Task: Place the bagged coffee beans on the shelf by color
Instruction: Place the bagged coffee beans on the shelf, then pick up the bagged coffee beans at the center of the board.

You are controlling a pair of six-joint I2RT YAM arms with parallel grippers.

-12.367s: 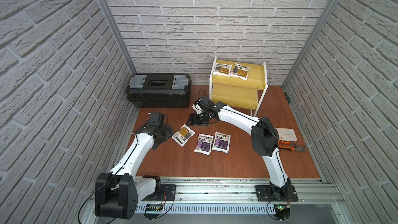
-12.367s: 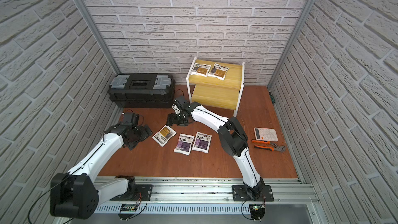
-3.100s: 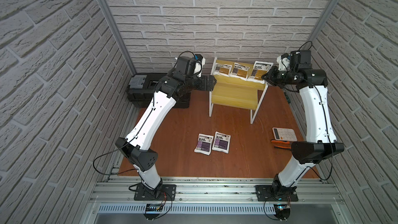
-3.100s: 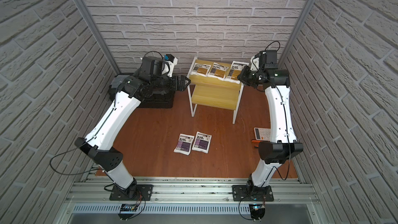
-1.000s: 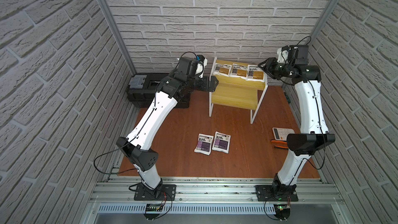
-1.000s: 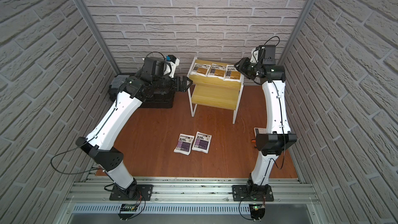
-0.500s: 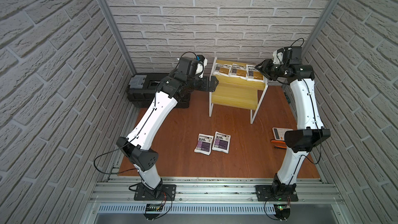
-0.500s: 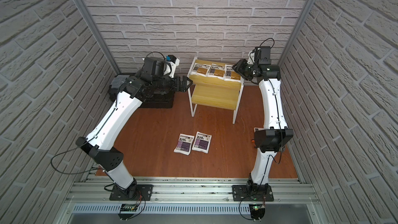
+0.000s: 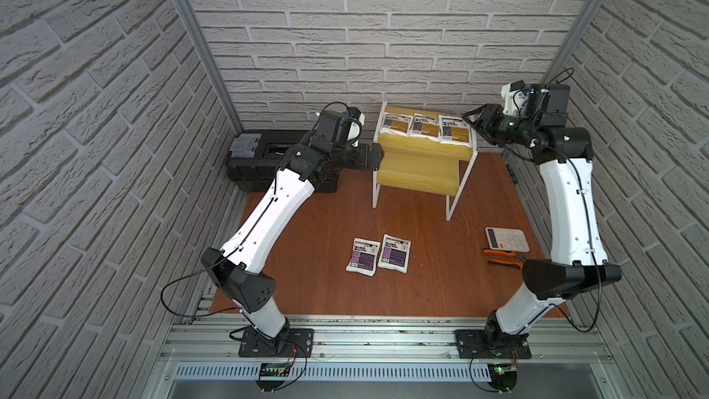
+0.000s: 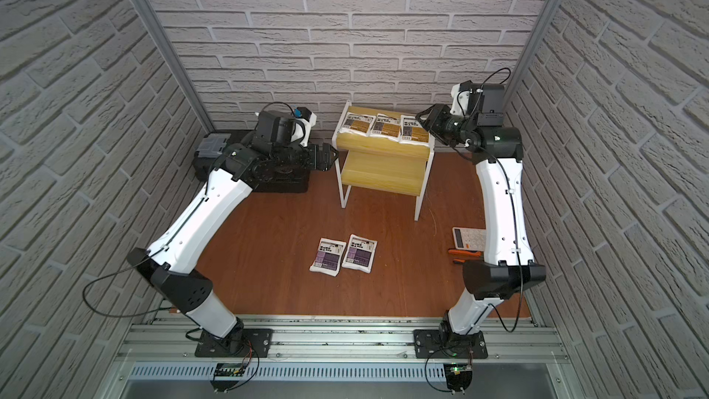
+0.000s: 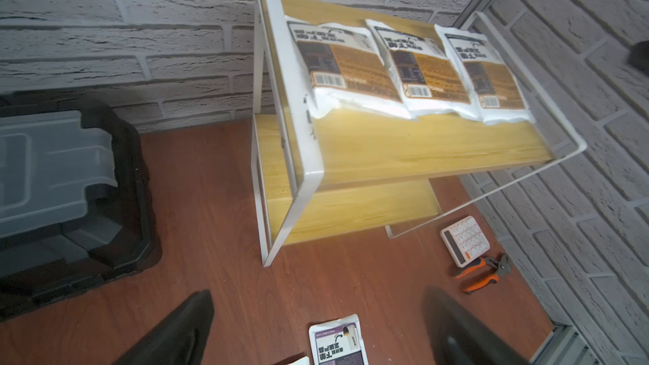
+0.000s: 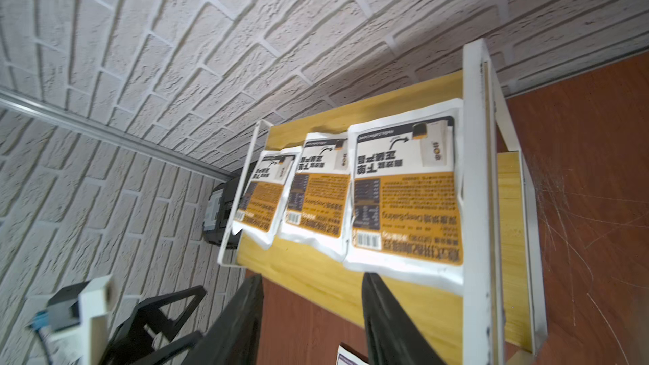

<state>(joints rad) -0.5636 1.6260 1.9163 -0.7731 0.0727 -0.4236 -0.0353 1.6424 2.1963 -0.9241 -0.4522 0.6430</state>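
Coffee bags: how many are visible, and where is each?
5. Three yellow bags lie in a row on the shelf's top board; two purple bags lie side by side on the table. None seems hidden.

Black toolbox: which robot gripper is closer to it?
Left. The left gripper hangs right beside the black toolbox, between it and the shelf. The right gripper is away at the shelf's other end.
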